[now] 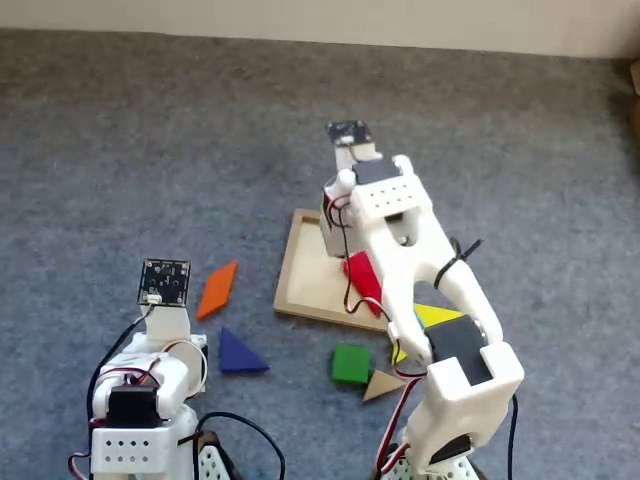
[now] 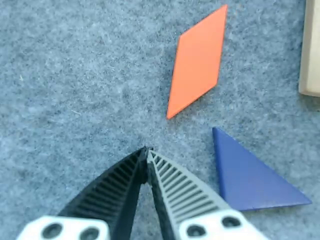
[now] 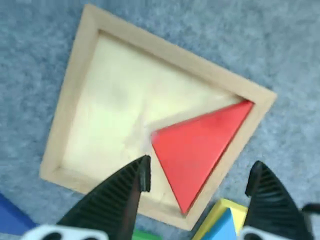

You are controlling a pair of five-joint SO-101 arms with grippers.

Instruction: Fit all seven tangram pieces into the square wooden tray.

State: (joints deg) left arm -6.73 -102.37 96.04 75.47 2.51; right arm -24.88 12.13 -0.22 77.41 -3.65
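Nearest the lens, your left fingers (image 2: 125, 190) are pressed together tip to tip and hold nothing, hanging over the bare grey surface (image 2: 60, 75). Just past them lie the orange parallelogram (image 2: 197, 62) and the dark blue triangle (image 2: 245, 175), flat and apart from each other. In the high view they sit left of centre, outside the tray (image 3: 70, 100).

Your right fingers (image 3: 120, 195) are spread wide and empty above the tray, which sits mid-frame in the high view. 1 piece is in: the red triangle (image 3: 200, 145), tucked into a corner with 1 edge along the rim. 6 are out. Besides those 2, there are the green square (image 1: 350, 363) and tan triangle (image 1: 383, 385) below the tray in the high view. The yellow piece (image 3: 220, 210) and light blue piece (image 3: 225, 227) lie just outside the rim by the red triangle.

Here is what I think could bite you:
- If the right arm drops from here, 1 finger could clip the red triangle or the rim. That could knock the triangle out of its corner or slide the whole tray.
- The yellow and light blue pieces look to be touching or overlapping, so grabbing 1 may drag the other.
- The left fingers need to open before they go down, or they will only shove the thin orange piece across the surface.
- If both arms go to the tray together, they may collide over it.
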